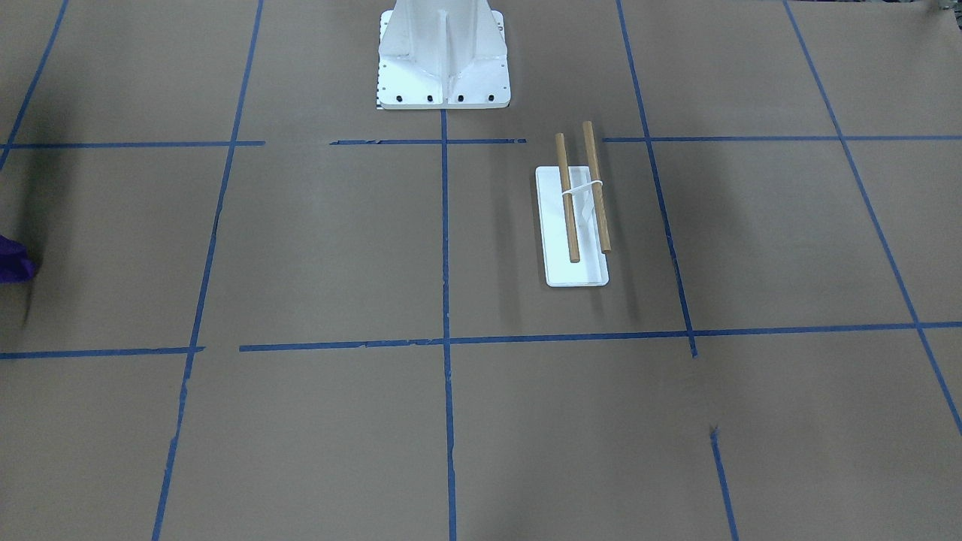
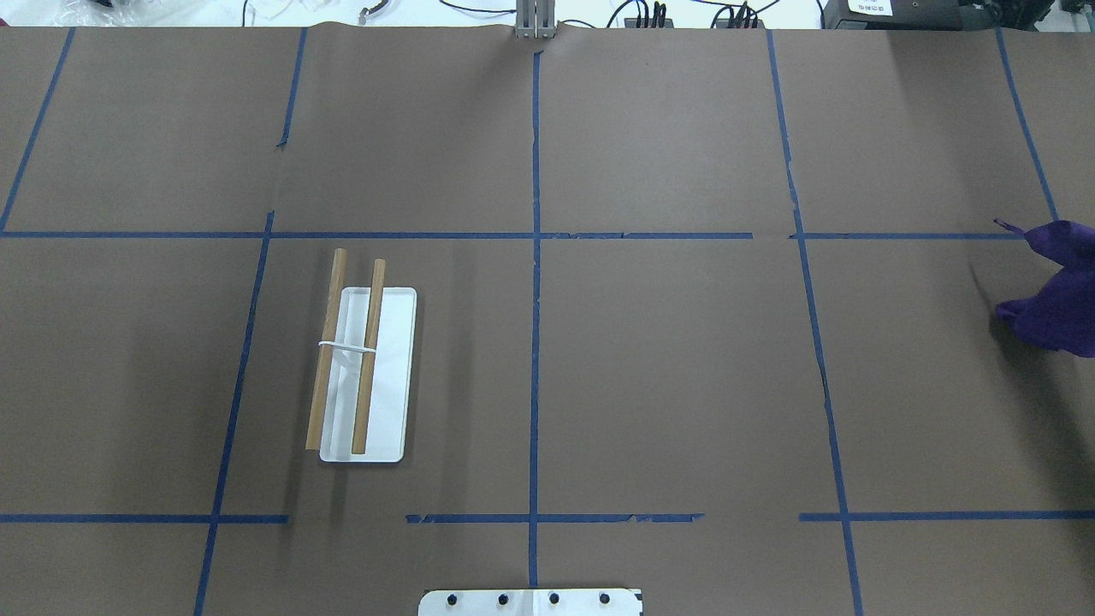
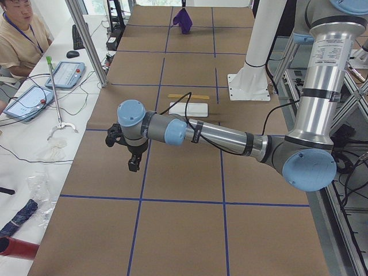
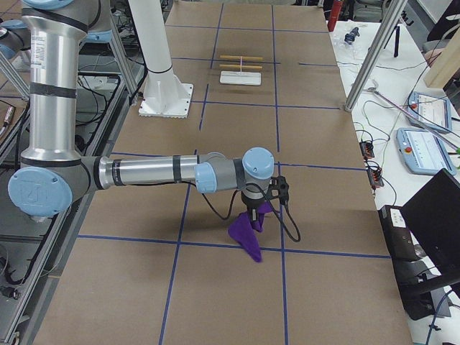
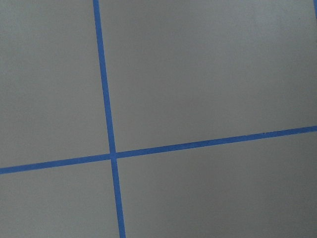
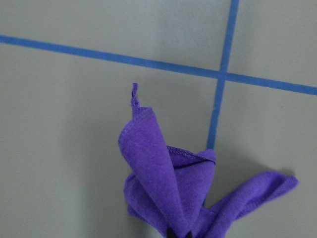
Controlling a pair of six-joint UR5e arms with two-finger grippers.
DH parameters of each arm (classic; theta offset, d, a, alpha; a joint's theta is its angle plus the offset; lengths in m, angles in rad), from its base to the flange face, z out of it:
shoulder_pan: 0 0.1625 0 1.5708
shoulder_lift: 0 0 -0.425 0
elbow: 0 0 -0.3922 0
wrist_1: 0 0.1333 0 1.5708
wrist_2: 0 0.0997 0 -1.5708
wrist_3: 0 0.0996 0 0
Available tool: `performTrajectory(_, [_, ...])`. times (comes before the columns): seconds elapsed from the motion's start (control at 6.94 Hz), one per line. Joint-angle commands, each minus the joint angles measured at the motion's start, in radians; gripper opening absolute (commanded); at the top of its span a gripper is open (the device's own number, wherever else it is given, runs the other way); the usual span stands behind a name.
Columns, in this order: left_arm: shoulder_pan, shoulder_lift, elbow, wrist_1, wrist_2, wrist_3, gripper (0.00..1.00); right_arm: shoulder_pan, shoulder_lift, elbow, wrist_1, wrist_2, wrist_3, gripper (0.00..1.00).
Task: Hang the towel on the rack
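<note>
Loosely bunched in the closed right claw (image 4: 253, 218), the towel (image 4: 246, 241) could be dropped mid-carry; left claw's opening cannot be told.

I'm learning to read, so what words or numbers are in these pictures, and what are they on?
No text can be read.
White label on the black box, overhead view's top right: too small.
Mark on the right arm's blue joint cap: blurred.
Rack and towel: no writing.

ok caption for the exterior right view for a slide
Right gripper holds the bunched purple towel, with the rack far along the table.
</note>
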State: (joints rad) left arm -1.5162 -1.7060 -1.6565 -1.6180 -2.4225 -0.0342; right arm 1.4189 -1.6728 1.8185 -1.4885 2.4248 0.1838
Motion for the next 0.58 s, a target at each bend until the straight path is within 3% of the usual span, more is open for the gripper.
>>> performTrajectory(0.0, [0.004,0.000,0.003,-0.092,-0.039,-0.004,1.00,-0.126,0.052,0.184,0.004,0.042,0.359,0.00])
performTrajectory(0.14, [0.031,-0.001,0.001,-0.123,-0.100,-0.057,1.00,-0.194,0.152,0.208,0.002,0.042,0.551,0.00])
performTrajectory(0.43, [0.153,-0.007,-0.014,-0.376,-0.121,-0.477,1.00,-0.338,0.363,0.208,0.001,0.016,0.876,0.00])
